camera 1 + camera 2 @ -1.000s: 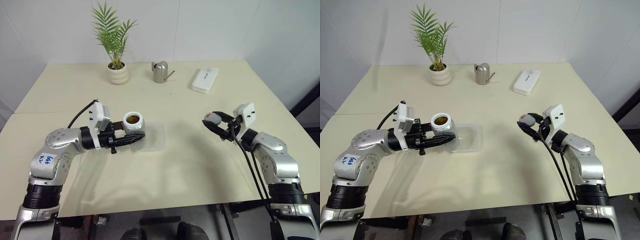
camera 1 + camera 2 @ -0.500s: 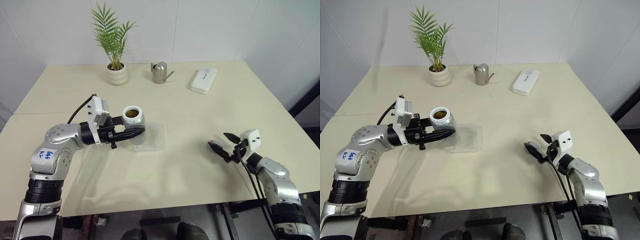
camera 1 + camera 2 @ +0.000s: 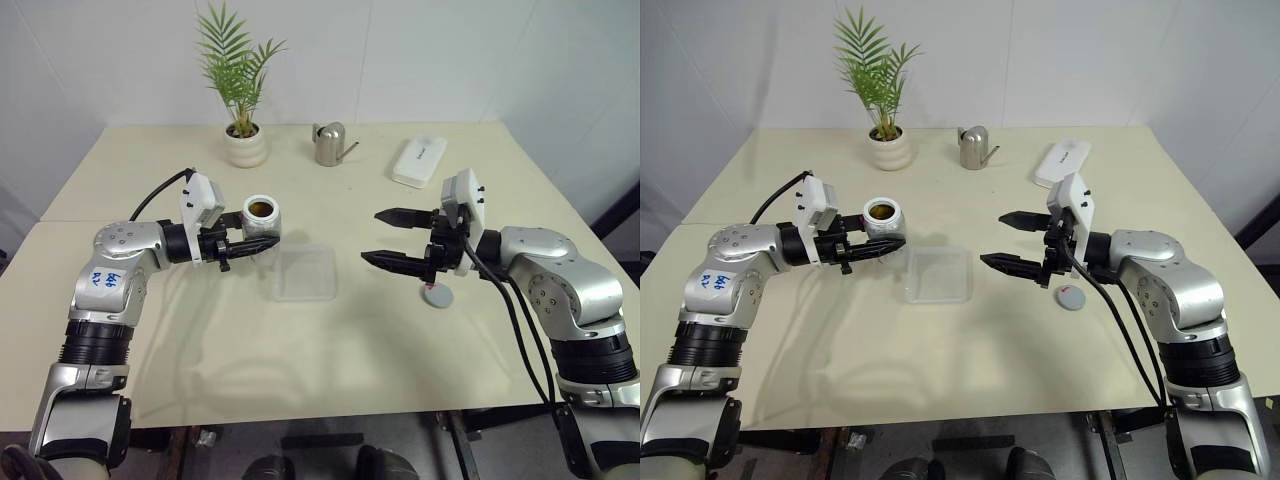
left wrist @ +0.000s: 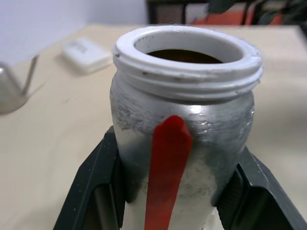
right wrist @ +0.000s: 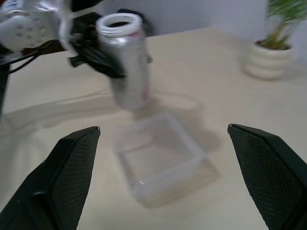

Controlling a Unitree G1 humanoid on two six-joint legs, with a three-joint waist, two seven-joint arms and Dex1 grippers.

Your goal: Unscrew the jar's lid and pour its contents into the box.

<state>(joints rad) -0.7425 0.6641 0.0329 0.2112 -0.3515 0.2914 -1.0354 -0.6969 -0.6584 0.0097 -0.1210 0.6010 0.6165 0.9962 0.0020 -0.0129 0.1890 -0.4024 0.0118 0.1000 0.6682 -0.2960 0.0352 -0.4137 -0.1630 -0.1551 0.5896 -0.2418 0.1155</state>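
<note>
My left gripper [image 3: 268, 243] is shut on the jar [image 3: 262, 221], a silvery cylinder with a red stripe. It holds the jar upright above the table, just left of the box [image 3: 304, 272]. The jar's white threaded mouth is open, and brown contents [image 4: 184, 56] show inside. The black fingers [image 4: 96, 187] press on both sides of the jar. The box is clear, shallow and lies flat. Right of the box my right gripper [image 3: 380, 237] hangs open and points left, with nothing between its fingers. The grey lid [image 3: 436, 295] lies flat on the table just below that hand.
At the back of the table stand a white plant pot [image 3: 245, 148] with a palm, a steel watering can [image 3: 328, 145] and a white oblong case [image 3: 418, 160]. The table's front edge runs close below both arms.
My right gripper went down to the table, opened and left the lid there, then rose and swung left toward the box. My left arm carried the jar slightly forward.
</note>
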